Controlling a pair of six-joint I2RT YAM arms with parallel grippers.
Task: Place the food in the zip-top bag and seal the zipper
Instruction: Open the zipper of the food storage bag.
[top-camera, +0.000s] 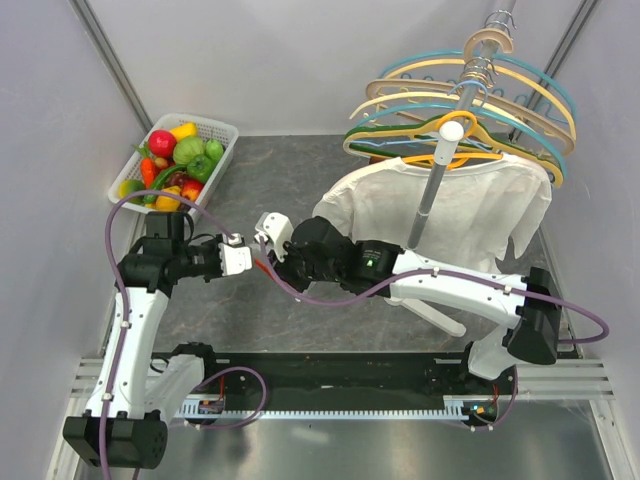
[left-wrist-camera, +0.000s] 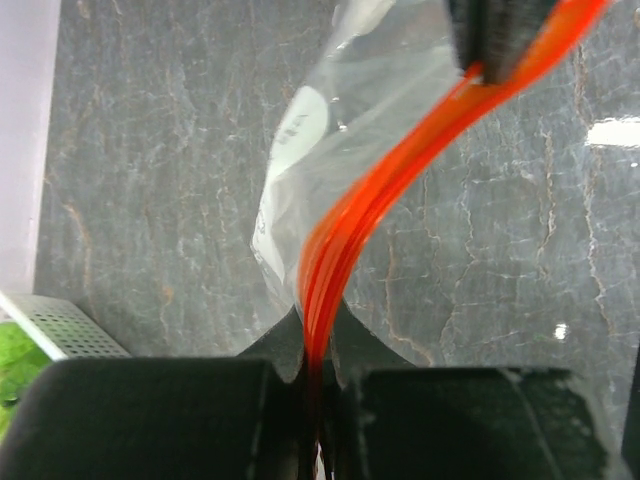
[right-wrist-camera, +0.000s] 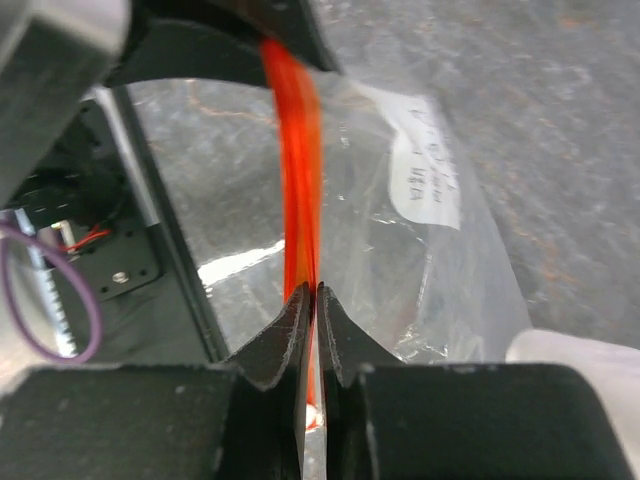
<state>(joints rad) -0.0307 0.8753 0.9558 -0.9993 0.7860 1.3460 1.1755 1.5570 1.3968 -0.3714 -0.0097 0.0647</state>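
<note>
running left to right: the zipper (left-wrist-camera: 350, 230)

One camera sits high up and looks down on the whole table (top-camera: 300, 190) from far off. The other two ride on the wrists and look from very close. Both see the same red zipper (left-wrist-camera: 350, 220), one from each end.

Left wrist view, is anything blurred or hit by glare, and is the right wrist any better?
Left wrist view: zipper smeared and oversaturated, white label on the zip-top bag out of focus, a glare patch on the table at right. Right wrist view: zipper just as soft, the label's writing unreadable, a bright streak left of the strip.
</note>
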